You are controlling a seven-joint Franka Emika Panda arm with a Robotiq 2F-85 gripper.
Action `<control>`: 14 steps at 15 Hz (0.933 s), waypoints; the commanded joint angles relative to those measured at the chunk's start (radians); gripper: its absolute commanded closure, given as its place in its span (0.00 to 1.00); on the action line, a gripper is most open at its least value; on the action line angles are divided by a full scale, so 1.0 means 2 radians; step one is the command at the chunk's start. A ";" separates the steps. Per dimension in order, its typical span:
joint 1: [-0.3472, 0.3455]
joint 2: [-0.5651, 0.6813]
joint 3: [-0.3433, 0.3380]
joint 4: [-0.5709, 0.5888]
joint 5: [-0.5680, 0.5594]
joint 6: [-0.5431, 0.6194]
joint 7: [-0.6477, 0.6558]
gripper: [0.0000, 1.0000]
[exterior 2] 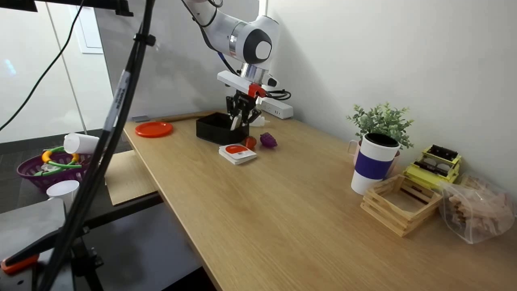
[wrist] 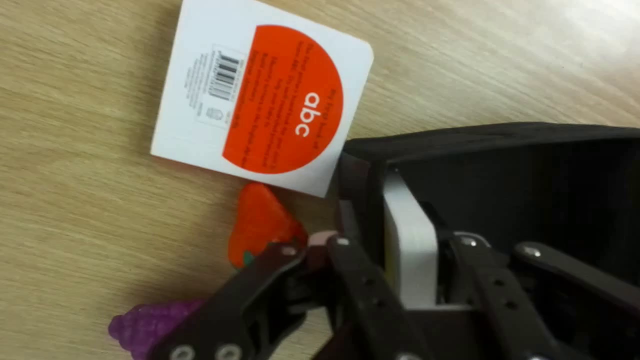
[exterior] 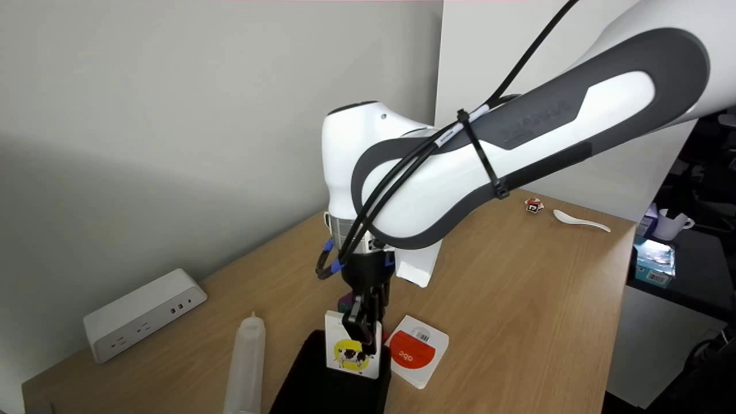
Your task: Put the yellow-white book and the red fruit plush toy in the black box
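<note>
The yellow-white book (exterior: 348,355) stands roughly upright inside the near end of the black box (exterior 2: 212,132). Its face with a yellow circle and a cow shows in an exterior view; its white page edge (wrist: 412,235) shows in the wrist view. My gripper (wrist: 395,220) is opening around the book, one finger on each side; the contact is dark and partly hidden. The box's rim (wrist: 490,134) spreads right in the wrist view. The red fruit plush toy (wrist: 262,222) lies on the table outside the box, left of the gripper; it also shows in an exterior view (exterior 2: 250,142).
A white book with a red disc (wrist: 265,100) lies against the box's outer corner. A purple toy (exterior 2: 268,140) lies by the red fruit. A clear bottle (exterior: 247,362) and white socket box (exterior: 144,313) stand near the wall. A red plate (exterior 2: 154,129) lies by the table edge.
</note>
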 commanded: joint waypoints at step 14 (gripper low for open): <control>0.018 -0.023 -0.014 -0.019 -0.021 0.005 0.030 0.00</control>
